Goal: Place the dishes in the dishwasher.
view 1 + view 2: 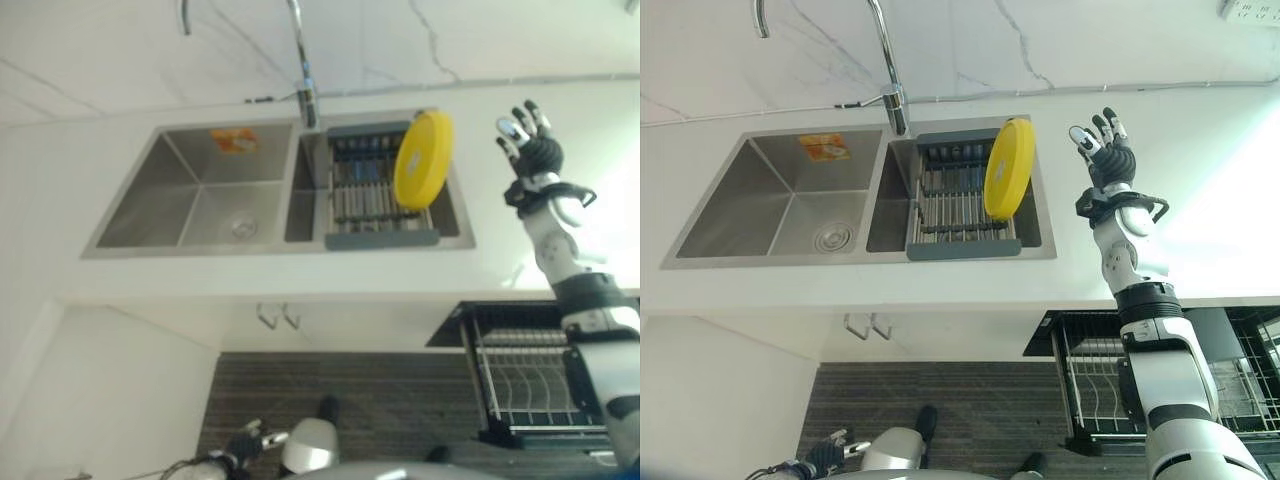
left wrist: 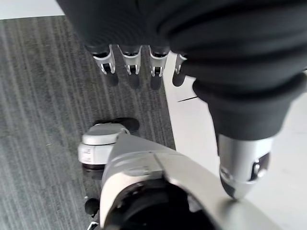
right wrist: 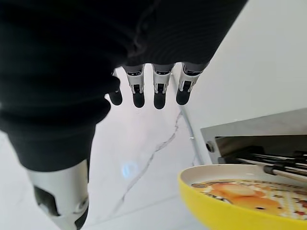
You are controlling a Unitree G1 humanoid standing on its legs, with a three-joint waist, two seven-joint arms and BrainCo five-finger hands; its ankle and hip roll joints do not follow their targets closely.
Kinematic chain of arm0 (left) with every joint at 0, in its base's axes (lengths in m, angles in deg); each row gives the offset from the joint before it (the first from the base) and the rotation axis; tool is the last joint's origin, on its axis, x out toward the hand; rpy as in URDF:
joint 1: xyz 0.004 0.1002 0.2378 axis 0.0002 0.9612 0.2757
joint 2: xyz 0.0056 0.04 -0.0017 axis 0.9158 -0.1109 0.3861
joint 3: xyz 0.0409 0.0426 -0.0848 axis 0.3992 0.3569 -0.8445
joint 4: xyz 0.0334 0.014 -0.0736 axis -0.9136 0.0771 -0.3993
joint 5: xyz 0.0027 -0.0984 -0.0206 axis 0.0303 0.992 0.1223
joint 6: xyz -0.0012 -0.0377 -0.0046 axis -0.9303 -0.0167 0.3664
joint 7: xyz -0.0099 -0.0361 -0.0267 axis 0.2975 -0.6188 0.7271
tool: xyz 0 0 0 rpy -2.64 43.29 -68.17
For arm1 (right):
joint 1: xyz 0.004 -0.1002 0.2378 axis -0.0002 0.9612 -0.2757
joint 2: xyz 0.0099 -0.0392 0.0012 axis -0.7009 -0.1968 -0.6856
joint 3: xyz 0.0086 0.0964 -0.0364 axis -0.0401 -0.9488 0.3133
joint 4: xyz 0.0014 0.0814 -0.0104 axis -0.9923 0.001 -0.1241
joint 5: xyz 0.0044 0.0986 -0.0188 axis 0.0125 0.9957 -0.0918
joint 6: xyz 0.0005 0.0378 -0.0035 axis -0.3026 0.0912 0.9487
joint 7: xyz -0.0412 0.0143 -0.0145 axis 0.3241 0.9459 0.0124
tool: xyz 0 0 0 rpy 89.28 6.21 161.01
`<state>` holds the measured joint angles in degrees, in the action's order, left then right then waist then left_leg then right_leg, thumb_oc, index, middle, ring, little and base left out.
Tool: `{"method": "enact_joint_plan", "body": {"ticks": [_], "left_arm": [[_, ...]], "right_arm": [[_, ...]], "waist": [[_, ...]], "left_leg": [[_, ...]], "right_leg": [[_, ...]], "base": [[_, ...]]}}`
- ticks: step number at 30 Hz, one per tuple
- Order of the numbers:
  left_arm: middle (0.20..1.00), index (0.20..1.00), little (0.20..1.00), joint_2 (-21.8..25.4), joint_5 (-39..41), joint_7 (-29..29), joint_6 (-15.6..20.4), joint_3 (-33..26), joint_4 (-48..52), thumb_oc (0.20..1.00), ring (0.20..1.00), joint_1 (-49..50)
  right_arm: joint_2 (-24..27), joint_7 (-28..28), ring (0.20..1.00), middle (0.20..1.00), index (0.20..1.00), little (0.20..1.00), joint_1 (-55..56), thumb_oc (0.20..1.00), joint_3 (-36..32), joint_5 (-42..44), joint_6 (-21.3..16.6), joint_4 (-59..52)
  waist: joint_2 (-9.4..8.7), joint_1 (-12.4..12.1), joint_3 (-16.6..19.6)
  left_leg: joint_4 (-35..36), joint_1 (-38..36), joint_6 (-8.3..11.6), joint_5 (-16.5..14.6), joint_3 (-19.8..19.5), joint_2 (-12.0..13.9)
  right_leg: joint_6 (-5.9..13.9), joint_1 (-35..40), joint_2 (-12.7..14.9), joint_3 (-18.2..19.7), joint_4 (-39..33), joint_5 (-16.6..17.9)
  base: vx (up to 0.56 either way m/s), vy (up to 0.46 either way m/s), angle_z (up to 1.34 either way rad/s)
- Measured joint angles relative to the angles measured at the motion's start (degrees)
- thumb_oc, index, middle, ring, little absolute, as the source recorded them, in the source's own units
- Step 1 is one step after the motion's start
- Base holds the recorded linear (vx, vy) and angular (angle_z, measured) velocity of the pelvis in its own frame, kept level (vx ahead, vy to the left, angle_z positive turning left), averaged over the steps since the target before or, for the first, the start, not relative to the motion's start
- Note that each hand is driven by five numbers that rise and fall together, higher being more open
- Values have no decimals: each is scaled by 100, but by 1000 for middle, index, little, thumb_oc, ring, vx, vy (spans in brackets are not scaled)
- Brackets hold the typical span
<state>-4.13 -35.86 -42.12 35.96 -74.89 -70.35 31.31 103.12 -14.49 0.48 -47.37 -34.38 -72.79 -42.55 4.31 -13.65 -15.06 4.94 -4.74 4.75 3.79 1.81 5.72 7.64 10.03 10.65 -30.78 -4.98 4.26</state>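
One yellow plate (image 1: 1008,168) stands on edge in the drying rack (image 1: 958,200) that sits in the right basin of the double sink (image 1: 780,200), leaning against the rack's right end. It looks like a stiff, light, smooth-glazed dish, probably slippery and liable to chip if knocked on the steel, so the best hold is likely a pinch across its upper rim, thumb on one face and fingers on the other. The right hand (image 1: 1102,148) hovers over the counter (image 1: 1200,200) just beside the plate, fingers straight and spread, holding nothing. The left hand (image 2: 144,52) hangs beside the robot's leg, fingers relaxed and empty. I count one plate, one rack, two basins, one tap (image 1: 885,60), and one pulled-out dishwasher basket (image 1: 1090,390) below the counter.
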Motion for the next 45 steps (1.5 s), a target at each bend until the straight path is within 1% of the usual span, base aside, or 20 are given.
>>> {"method": "enact_joint_plan", "body": {"ticks": [6, 11, 14, 17, 20, 25, 28, 34, 38, 40, 45], "left_arm": [[1000, 1000, 1000, 7, 3, -16, 0, 1, -12, 1000, 1000, -41], [1000, 1000, 1000, 7, 55, -197, 1, -11, 7, 1000, 1000, -109], [1000, 1000, 1000, 8, 56, -225, -2, -14, 9, 1000, 1000, -110], [1000, 1000, 1000, 8, 58, -226, -3, -20, 7, 1000, 1000, -108], [1000, 1000, 1000, 8, 60, -229, -3, -27, -2, 1000, 1000, -107], [1000, 1000, 1000, 0, 61, -273, -39, -142, -16, 1000, 1000, -155], [1000, 1000, 1000, -5, 61, -273, -82, -183, -108, 1000, 1000, -173], [1000, 1000, 1000, -2, 80, -267, -99, -181, -106, 1000, 1000, -180], [1000, 1000, 1000, -3, 90, -267, -106, -179, -104, 1000, 1000, -219], [1000, 1000, 1000, -3, 171, -267, -138, -181, -106, 1000, 1000, -229], [1000, 1000, 1000, -3, 184, -267, -142, -183, -107, 1000, 1000, -280]], "right_arm": [[0, 6, 1000, 1000, 1000, 1000, -244, 1000, -3, 0, -1, 176], [-46, 82, 1000, 1000, 1000, 1000, -271, 1000, 55, -13, 3, 185], [-91, 139, 1000, 1000, 1000, 1000, -271, 1000, 237, -16, 6, 151], [-299, 131, 1000, 1000, 1000, 1000, -273, 1000, 239, -30, 5, 118], [-318, 125, 1000, 1000, 1000, 1000, -284, 1000, 239, -131, 7, 116], [-415, 32, 1000, 1000, 1000, 1000, -319, 1000, 242, -127, 57, 114], [-510, 7, 1000, 1000, 1000, 1000, -320, 1000, 244, -128, 146, 113], [-511, 0, 1000, 1000, 1000, 1000, -320, 1000, 251, -203, 154, 115], [-511, 7, 1000, 1000, 1000, 1000, -327, 1000, 330, -296, 155, 114], [-513, 8, 1000, 1000, 1000, 1000, -331, 1000, 441, -311, 158, 114], [-517, -1, 1000, 1000, 1000, 1000, -371, 1000, 454, -353, 174, 114]], "waist": [[75, 0, -238], [152, -55, -368], [150, -71, -371], [143, -78, -375], [131, -93, -383], [96, -84, -495], [68, -82, -512], [42, -83, -545], [73, -84, -628], [88, -85, -642], [92, -91, -647]], "left_leg": [[-38, 77, 7, 6, -61, 2], [-131, 166, 7, 6, -115, 9], [-131, 170, 7, 5, -115, 14], [-137, 171, 8, 5, -112, 21], [-137, 171, 7, 5, -112, 20], [-210, 174, 11, 3, -111, 35], [-212, 168, 11, 3, -110, 40], [-217, 191, 10, 2, -104, 41], [-222, 206, 10, 2, -105, 43], [-223, 211, 10, 2, -105, 43], [-230, 217, 10, 2, -110, 41]], "right_leg": [[2, -21, -2, -54, 0, -10], [-6, -23, -6, -121, 1, -16], [-6, -23, -6, -119, 1, -18], [-6, -18, -8, -117, 1, -19], [-6, -18, -10, -117, 1, -19], [-8, -10, -20, -114, 1, -19], [-10, -2, -13, -112, 2, -18], [-13, -10, -3, -105, 23, -18], [-14, -26, -1, -104, 36, -18], [-17, -28, -1, -105, 39, -20], [-18, -29, -2, -109, 45, -22]], "base": [[18, 1, 4], [15, -29, 9], [22, -11, 0], [20, -22, 0], [4, -13, 0], [28, -45, 0], [0, 0, 0], [0, 0, 0], [0, 0, 0], [0, 0, 0], [0, 0, 0]]}}
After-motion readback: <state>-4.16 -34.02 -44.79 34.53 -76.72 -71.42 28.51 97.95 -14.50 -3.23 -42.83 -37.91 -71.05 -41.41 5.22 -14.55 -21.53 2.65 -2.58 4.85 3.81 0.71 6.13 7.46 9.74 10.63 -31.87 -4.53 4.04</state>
